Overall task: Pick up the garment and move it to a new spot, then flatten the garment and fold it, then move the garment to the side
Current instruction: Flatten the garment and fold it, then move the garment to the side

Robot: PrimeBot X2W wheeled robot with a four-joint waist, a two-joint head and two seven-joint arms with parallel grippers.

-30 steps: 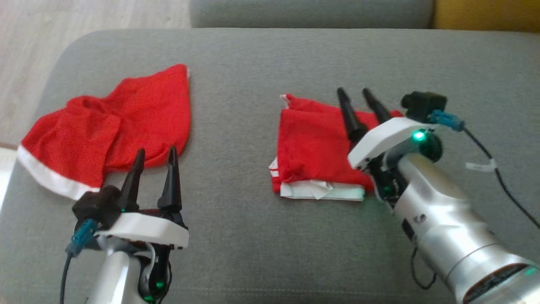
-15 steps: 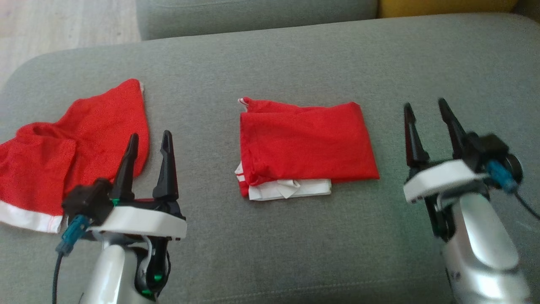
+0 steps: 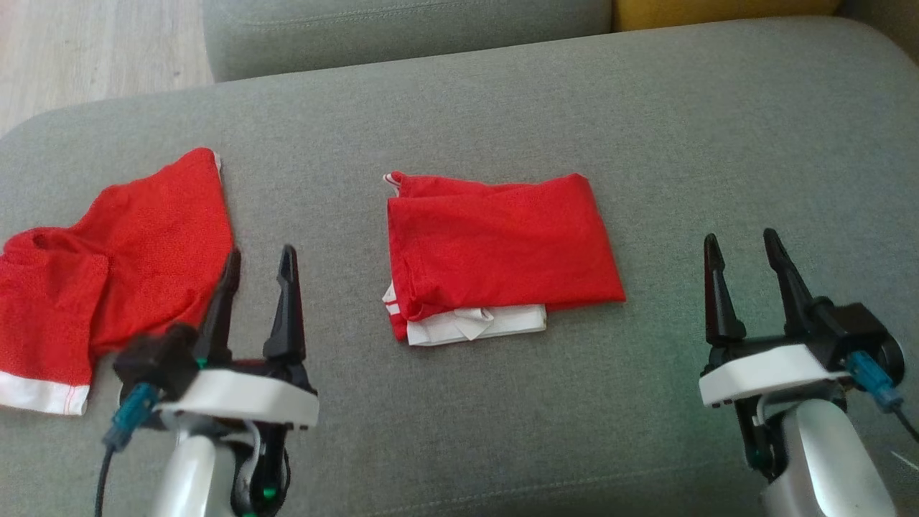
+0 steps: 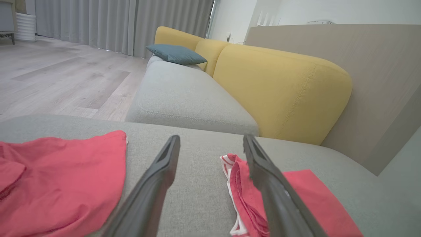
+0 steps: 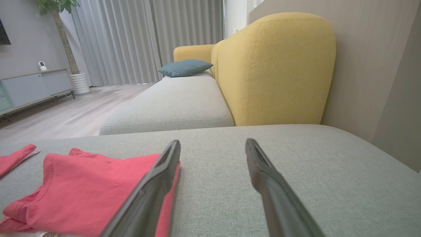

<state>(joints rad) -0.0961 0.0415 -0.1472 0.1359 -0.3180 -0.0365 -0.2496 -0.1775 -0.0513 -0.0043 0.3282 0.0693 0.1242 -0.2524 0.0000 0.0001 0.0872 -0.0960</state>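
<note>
Head view: the garment point(image 3: 495, 244) lies folded in the middle of the sofa point(image 3: 682, 115). It is a neat red block with a white bit poking out at its near edge. The picture from a second ago shows the right gripper on top of the garment's right side. Now the right gripper point(image 3: 741, 240) sits back near the front edge of the sofa. It is off to the right of the garment and does not touch it. Its fingers are apart and hold nothing. The left gripper point(image 3: 260, 255) is near the front edge too, on the left, with its fingers apart and empty. It is just beside a red cloth point(image 3: 122, 251) that lies loose and bumpy by the left edge. The whole picture has slid a bit as well, so the head has turned.

Left wrist view: the two fingers stand wide apart with grey sofa and the garment's left edge showing between them. The red cloth is on the left and the garment is on the right. A yellow back point(image 4: 283, 89) and a blue pillow point(image 4: 176, 54) are far behind.

Right wrist view: the fingers are apart here too. The garment lies flat on the left, partly behind one finger.

I think the fold is done and the right gripper has let go. The step left may be to move the garment to the side.
</note>
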